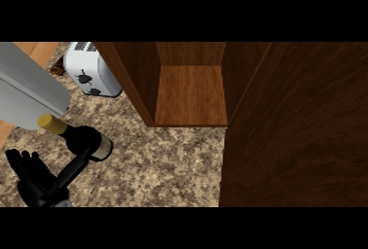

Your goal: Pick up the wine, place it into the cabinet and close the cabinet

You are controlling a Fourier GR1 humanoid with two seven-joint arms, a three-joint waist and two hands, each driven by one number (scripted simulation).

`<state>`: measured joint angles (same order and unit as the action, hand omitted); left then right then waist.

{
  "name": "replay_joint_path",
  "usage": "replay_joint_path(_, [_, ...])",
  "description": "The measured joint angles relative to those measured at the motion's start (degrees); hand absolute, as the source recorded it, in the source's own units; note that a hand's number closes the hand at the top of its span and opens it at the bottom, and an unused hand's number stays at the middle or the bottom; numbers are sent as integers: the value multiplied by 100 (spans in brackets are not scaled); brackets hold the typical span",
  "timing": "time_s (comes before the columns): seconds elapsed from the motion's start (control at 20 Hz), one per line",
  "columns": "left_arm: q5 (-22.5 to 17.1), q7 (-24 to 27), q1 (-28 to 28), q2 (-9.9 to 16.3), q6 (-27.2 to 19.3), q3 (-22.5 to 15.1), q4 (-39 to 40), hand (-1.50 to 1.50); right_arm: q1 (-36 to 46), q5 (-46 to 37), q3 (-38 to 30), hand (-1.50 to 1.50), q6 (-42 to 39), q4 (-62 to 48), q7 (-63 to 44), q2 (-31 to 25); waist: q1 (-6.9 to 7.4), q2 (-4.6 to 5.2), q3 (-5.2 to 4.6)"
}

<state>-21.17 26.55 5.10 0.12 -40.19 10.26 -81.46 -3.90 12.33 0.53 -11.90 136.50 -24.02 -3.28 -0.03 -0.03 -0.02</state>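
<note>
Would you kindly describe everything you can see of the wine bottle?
The wine bottle is dark, nearly black glass with a gold-capped neck pointing to the upper left and a pale label band round its body. It appears tilted, over the speckled counter at the view's left, to the left of the open wooden cabinet and below the white toaster. Its cap partly overlaps a grey object. A dark slender part runs from it toward the left robot hand; whether it is held cannot be told.

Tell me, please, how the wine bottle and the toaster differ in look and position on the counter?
The wine bottle is dark with a gold cap, while the toaster is white with dark knobs. The wine bottle is rounded with a narrow neck; the toaster is boxy. The wine bottle shows at the lower left, just above the left hand, while the toaster sits further back, beside the open cabinet. Both are on the speckled counter, left of the cabinet.
</note>
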Motion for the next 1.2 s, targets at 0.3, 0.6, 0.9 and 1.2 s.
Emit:
replay_joint_path(0.3, [-425,551,-241,7,265,76,786,-150,-167,16,-25,-150,-95,64,68,10,-12,1,1])
replay_joint_path(0.6, [-848,1305,-631,18,633,236,1894,-150,-180,-113,92,-150,-69,83,78,71,-18,3,-2])
replay_joint_path(0.9, [-1000,1603,-976,75,973,495,2597,-150,-224,-296,225,-150,-49,120,117,141,-15,2,1])
replay_joint_path(1.2, [-1337,2178,-1338,83,1580,838,3436,-150,-174,-398,265,-150,-26,113,119,151,-18,5,-1])
